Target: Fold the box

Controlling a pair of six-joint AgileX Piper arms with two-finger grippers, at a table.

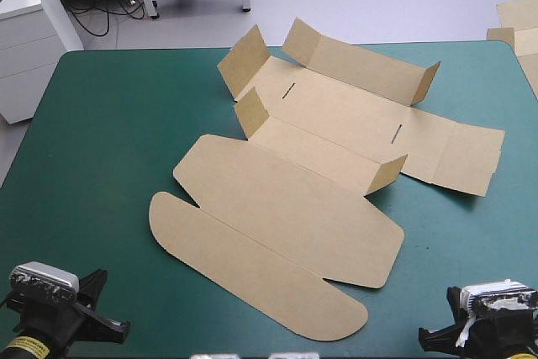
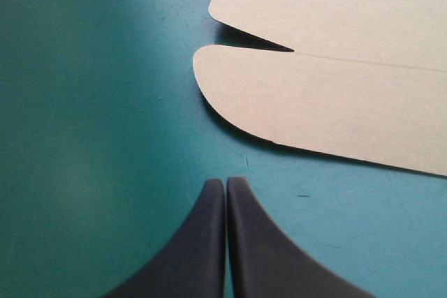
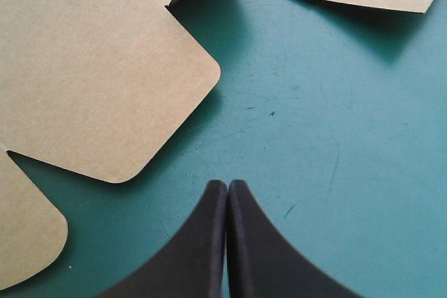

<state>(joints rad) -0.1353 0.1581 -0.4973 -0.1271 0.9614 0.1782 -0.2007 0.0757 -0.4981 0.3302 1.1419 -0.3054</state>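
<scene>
While the black-finned left gripper (image 2: 225, 185) and right gripper (image 3: 228, 186) sit pinched shut, the brown cardboard box (image 1: 286, 199) sprawls diagonally centre-frame, ahead between them.

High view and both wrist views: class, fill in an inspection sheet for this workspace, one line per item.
Surface: teal-green cover, fine scratches, no spills seen.
Job's things: brown box, a cut sheet; its far walls and end tabs are partly raised, the lid and rounded flap lie flat toward the near edge.
Clutter: nothing seen.
Grippers: left gripper shut, empty, short of the rounded flap; right gripper shut, empty, beside the lid's corner; both apart from the box.
Cables: nothing seen on the table.
Surroundings: more brown board at the table's far right corner.
</scene>
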